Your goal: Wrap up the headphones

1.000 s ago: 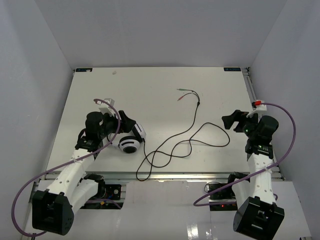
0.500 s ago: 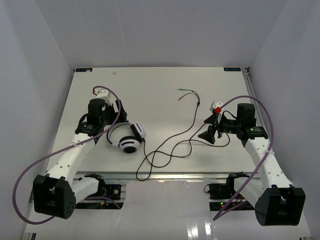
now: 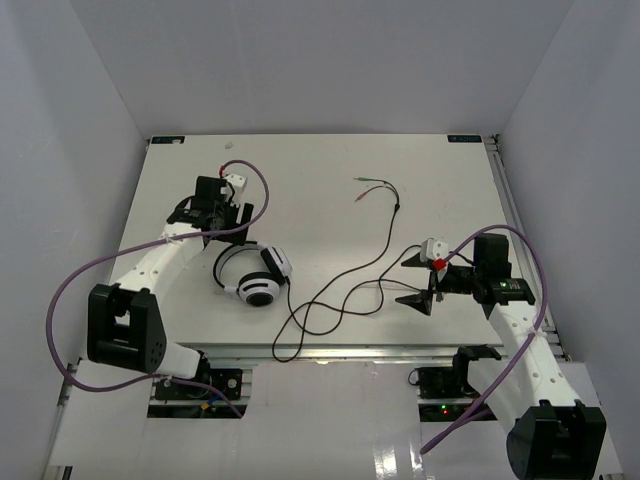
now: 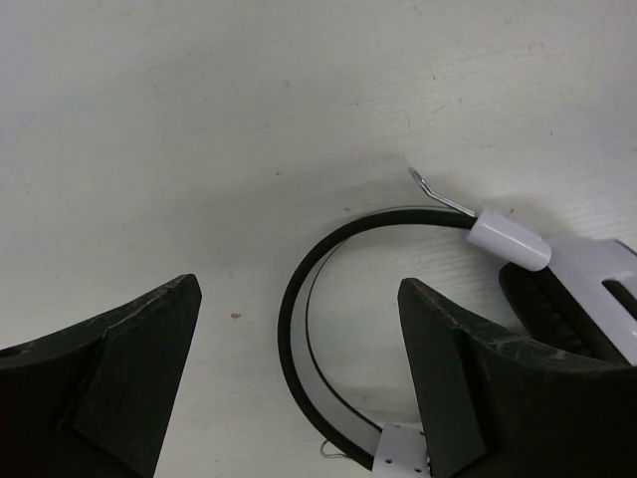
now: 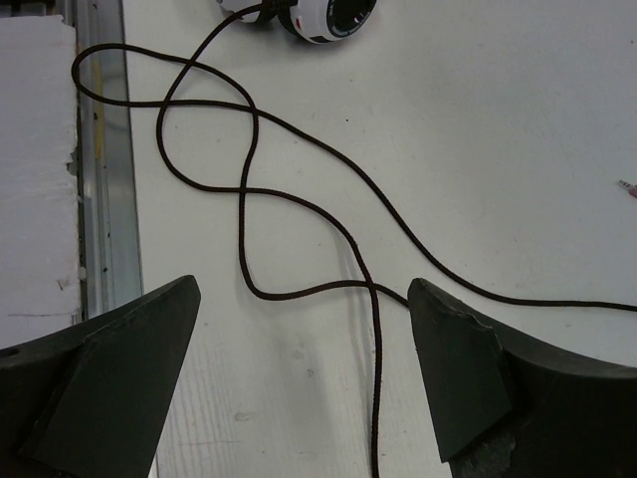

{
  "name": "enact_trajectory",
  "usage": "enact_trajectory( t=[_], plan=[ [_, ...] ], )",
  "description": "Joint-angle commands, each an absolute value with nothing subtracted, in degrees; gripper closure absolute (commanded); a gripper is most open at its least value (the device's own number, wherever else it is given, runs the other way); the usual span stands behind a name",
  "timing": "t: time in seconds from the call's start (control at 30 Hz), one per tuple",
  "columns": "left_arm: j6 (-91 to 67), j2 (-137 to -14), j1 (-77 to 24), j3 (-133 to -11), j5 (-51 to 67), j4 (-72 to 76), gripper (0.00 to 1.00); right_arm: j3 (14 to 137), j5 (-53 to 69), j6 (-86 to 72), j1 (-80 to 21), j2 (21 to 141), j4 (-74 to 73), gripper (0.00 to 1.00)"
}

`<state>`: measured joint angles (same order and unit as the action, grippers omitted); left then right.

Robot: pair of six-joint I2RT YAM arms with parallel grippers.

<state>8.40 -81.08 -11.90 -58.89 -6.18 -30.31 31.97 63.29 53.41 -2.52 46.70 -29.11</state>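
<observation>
The headphones (image 3: 255, 278) lie at the left middle of the table, white-and-black earcups toward the near edge, black headband (image 3: 222, 262) arching to the left. Their thin black cable (image 3: 345, 285) runs right in loose loops and ends in small plugs (image 3: 368, 186). My left gripper (image 3: 222, 235) hovers open just behind the headband. In the left wrist view the headband (image 4: 295, 339) curves between the open fingers (image 4: 109, 388). My right gripper (image 3: 414, 280) is open above the cable. In the right wrist view a strand of cable (image 5: 375, 339) crosses between its fingers, with an earcup (image 5: 328, 14) at the top edge.
An aluminium rail (image 3: 350, 350) runs along the table's near edge and shows at the left of the right wrist view as the rail (image 5: 100, 149). White walls close in the table on three sides. Thick purple robot cables (image 3: 80, 290) loop beside each arm.
The left arm has swung to the far side of the headphones, its gripper now over the headband. The right arm has moved left and down over the cable loops.
</observation>
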Motion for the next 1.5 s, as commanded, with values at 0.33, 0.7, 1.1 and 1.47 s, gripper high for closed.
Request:
enact_trajectory(
  t=[0.33,0.7,1.1,1.47],
  plan=[
    [30.92,-72.74,-8.28,-46.02,13.27,-27.18,0.08,31.7,65.77,58.04,-2.2,46.0,-30.62,0.09],
    [29.62,-87.62,-4.05,-50.63,13.44,-23.91,0.23,31.55,66.09,58.62,-2.2,45.7,-30.94,0.1],
    [24.33,-93.59,-3.78,-52.97,14.93,-22.1,0.47,31.46,65.38,58.8,-2.2,45.7,-30.76,0.1],
    [17.82,-96.97,-3.78,-55.06,16.26,-22.7,1.0,31.38,64.69,59.04,-1.96,46.12,-30.56,0.1]
  ],
)
